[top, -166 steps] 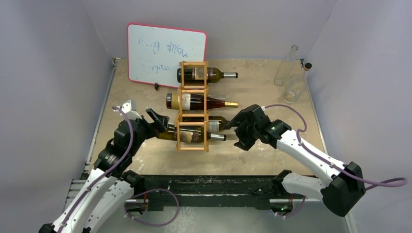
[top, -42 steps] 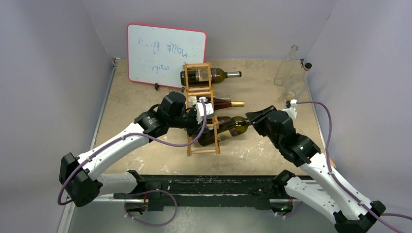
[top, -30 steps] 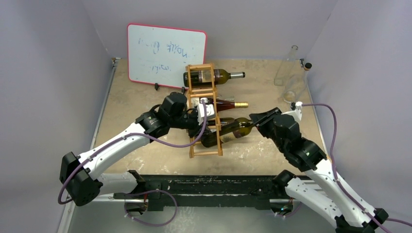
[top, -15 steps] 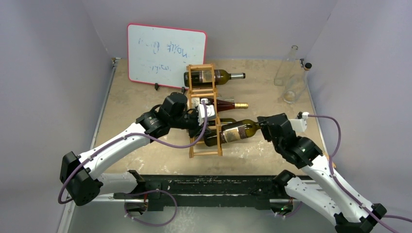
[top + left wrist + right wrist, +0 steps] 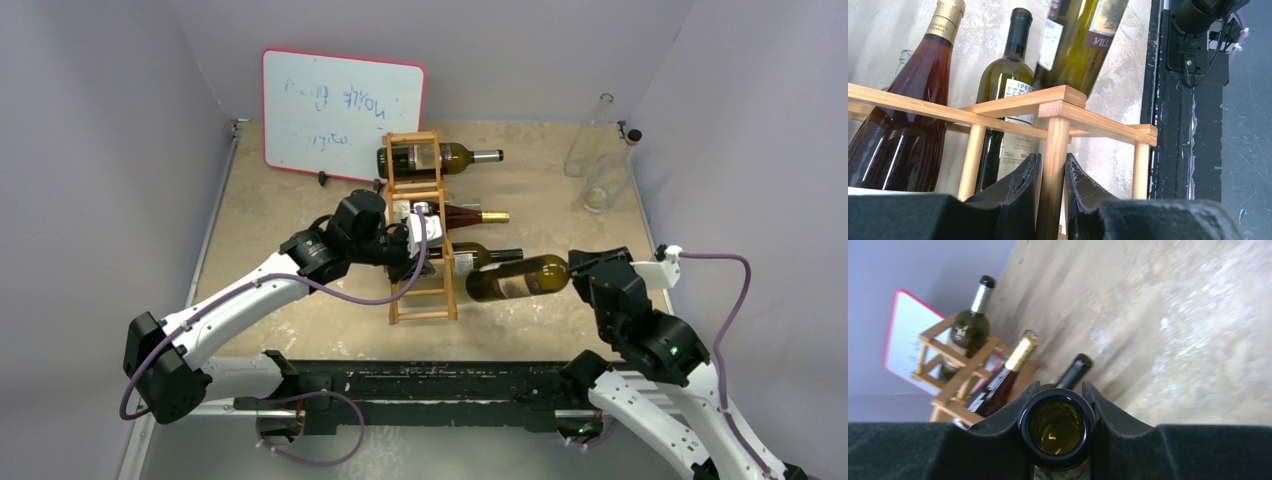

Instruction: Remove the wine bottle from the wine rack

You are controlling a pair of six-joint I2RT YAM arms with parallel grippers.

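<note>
The wine rack (image 5: 421, 287), a tan wooden ladder frame, lies on the table with three bottles across it. My left gripper (image 5: 425, 226) is shut on one of its upright posts (image 5: 1052, 170), a finger on each side. The green wine bottle (image 5: 515, 279) hangs level just right of the rack, its base close to the rack's right edge. My right gripper (image 5: 578, 268) is shut on its neck. In the right wrist view the bottle's open mouth (image 5: 1058, 427) sits between the fingers of my right gripper (image 5: 1060, 388). The left wrist view shows its labelled body (image 5: 1093, 40) beyond the rack's top rail.
An olive bottle (image 5: 440, 157), an amber one (image 5: 455, 213) and a dark one (image 5: 485, 254) rest in the rack. A red-edged whiteboard (image 5: 340, 110) stands at the back. Two clear glass bottles (image 5: 590, 140) stand at the back right. A black rail (image 5: 440, 385) runs along the near edge.
My right arm has drawn the green bottle rightward, out of the rack's opening. The left gripper has moved to the rack and shut on it.
</note>
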